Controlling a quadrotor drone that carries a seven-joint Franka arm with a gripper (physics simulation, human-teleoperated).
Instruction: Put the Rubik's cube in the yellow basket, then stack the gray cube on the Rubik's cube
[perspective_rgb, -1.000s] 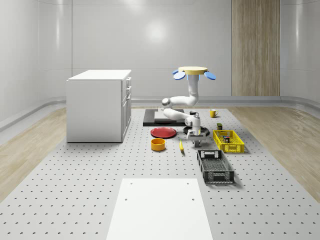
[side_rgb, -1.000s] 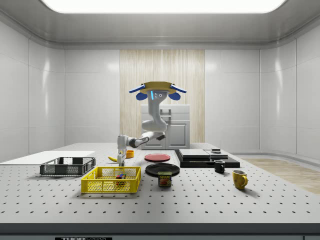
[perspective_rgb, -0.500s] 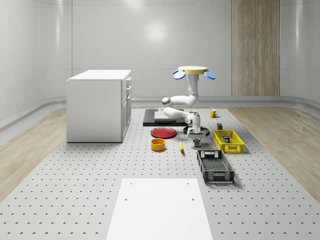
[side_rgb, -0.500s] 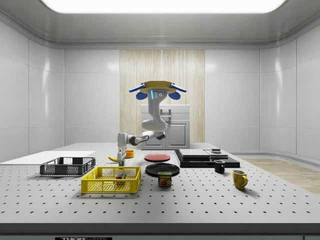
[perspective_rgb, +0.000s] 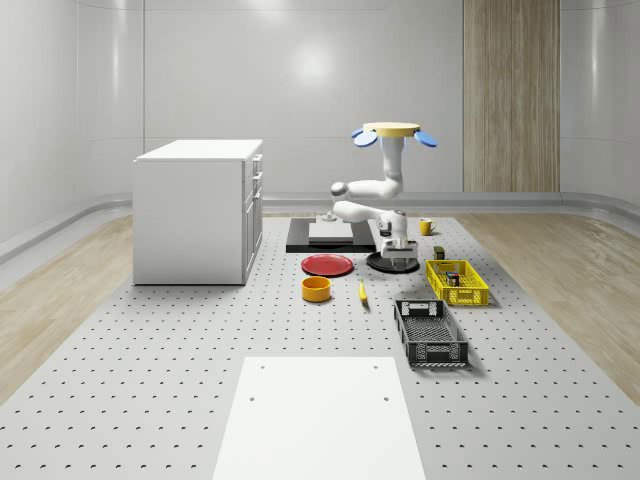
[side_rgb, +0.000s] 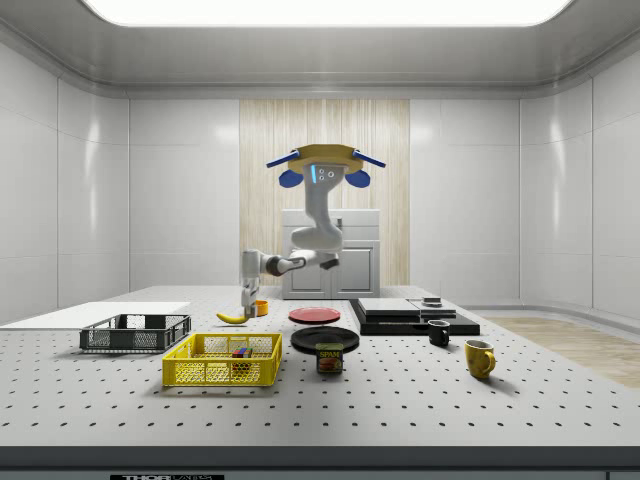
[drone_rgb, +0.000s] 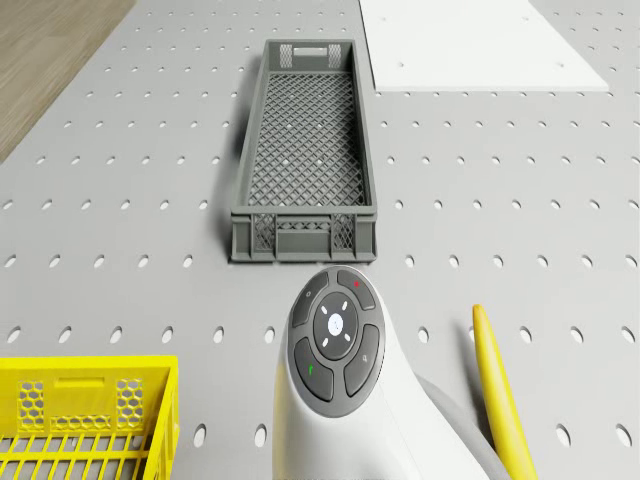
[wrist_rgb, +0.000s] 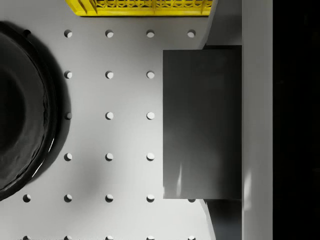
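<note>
**Gray cube aloft beside the yellow basket**

We find little writing. In the side view the tin (side_rgb: 329, 357) on the table (side_rgb: 420, 410) has a yellow-lettered label that reads SPAM. Lettering on the table's front edge seems to begin THOR, but the frame cuts it.

The drone (perspective_rgb: 393, 131) hovers over the table's far part, its arm bent down toward the basket's end. The gripper (perspective_rgb: 399, 263) hangs above the table, at the black plate's edge and just to the left of the yellow basket (perspective_rgb: 470, 297) in the whole-scene view.

The wrist view gives us what the outer cameras cannot: the gray cube (wrist_rgb: 202, 122) sits clamped in the fingers, lifted over bare perforated table between the black plate (wrist_rgb: 20, 110) and the basket's rim.

The side view shows us the Rubik's cube (side_rgb: 240, 352) lying inside the basket.

The drone view adds the gray crate (drone_rgb: 305, 225) and the banana (drone_rgb: 500, 390) beside the arm's wrist.
</note>
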